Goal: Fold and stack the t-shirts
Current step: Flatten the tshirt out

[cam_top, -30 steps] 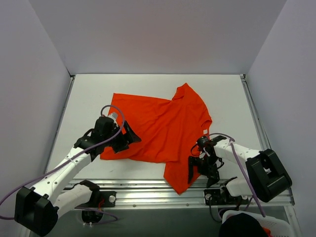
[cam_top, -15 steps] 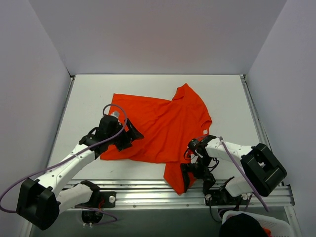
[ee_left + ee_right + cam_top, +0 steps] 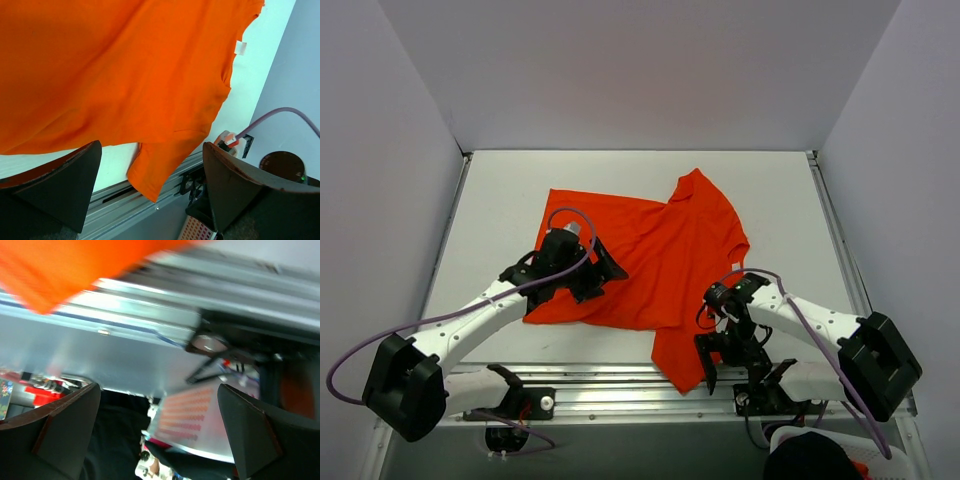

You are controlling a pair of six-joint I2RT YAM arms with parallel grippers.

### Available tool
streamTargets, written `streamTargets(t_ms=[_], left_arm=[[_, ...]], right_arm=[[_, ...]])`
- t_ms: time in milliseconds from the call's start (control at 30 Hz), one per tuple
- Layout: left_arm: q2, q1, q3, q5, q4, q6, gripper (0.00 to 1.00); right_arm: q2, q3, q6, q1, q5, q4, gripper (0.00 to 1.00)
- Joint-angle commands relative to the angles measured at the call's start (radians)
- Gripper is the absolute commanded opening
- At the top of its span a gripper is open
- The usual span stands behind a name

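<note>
Pretty much all orange here: the t-shirt point(image 3: 125, 65) fills most of the frame, wrinkly, with a little white tag point(image 3: 240, 48) at its edge. One corner droops off the pale table point(image 3: 260, 65) over the metal rail point(image 3: 125, 200). The left gripper point(image 3: 151, 150) is spread wide, dark fingers point(image 3: 65, 185) at each bottom corner, nothing pinched. A purple cable point(image 3: 280, 112) loops at right.

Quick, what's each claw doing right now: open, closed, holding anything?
Left claw: open, holding nothing, above the shirt.
Right claw: open, holding nothing.
</note>
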Motion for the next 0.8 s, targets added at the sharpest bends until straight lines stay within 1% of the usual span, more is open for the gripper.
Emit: streamTargets(t_ms=[0, 100, 167, 267, 300, 333, 400, 433, 467, 500, 567, 633, 733, 767], left_arm=[[-0.006, -0.018, 0.046, -0.026, 0.027, -0.022, 0.91], [-0.014, -0.032, 0.048, -0.029, 0.024, -0.022, 0.91], [-0.017, -0.036, 0.049, -0.029, 0.018, -0.024, 0.91], [-0.026, -0.042, 0.054, -0.031, 0.004, -0.030, 0.91], [-0.032, -0.044, 0.052, -0.032, -0.004, -0.035, 0.91], [-0.035, -0.044, 0.052, -0.032, -0.010, -0.036, 0.91], [-0.041, -0.050, 0.054, -0.031, -0.021, -0.039, 0.91], [-0.043, -0.053, 0.052, -0.031, -0.022, -0.041, 0.91], [-0.044, -0.056, 0.051, -0.031, -0.021, -0.044, 0.91], [-0.043, -0.062, 0.051, -0.034, -0.021, -0.050, 0.91], [-0.037, -0.069, 0.054, -0.038, -0.019, -0.059, 0.91], [-0.017, -0.082, 0.055, -0.055, -0.016, -0.064, 0.91], [0.075, -0.095, 0.060, -0.100, -0.063, -0.091, 0.92], [0.168, -0.095, 0.063, -0.107, -0.118, -0.097, 0.92]], right_arm=[[-0.003, -0.018, 0.013, -0.006, 0.079, -0.151, 1.00], [-0.030, 0.039, 0.013, -0.004, 0.090, -0.177, 1.00], [-0.033, 0.074, 0.014, 0.002, 0.152, -0.220, 1.00], [-0.055, 0.166, 0.039, 0.005, 0.151, -0.232, 1.00], [-0.049, 0.180, 0.049, 0.007, 0.116, -0.232, 1.00], [-0.049, 0.167, 0.060, 0.010, 0.093, -0.229, 1.00], [-0.066, 0.115, 0.039, 0.007, 0.113, -0.223, 1.00], [-0.069, 0.031, 0.016, -0.001, 0.128, -0.224, 1.00], [-0.084, -0.003, 0.019, 0.010, 0.139, -0.218, 1.00], [-0.127, -0.017, 0.020, 0.013, 0.139, -0.226, 1.00], [-0.151, -0.017, 0.011, 0.025, 0.134, -0.229, 1.00], [-0.136, -0.008, 0.007, 0.072, 0.104, -0.229, 1.00], [-0.080, 0.045, -0.015, 0.163, 0.111, -0.223, 1.00], [-0.055, 0.062, -0.013, 0.172, 0.123, -0.218, 1.00]])
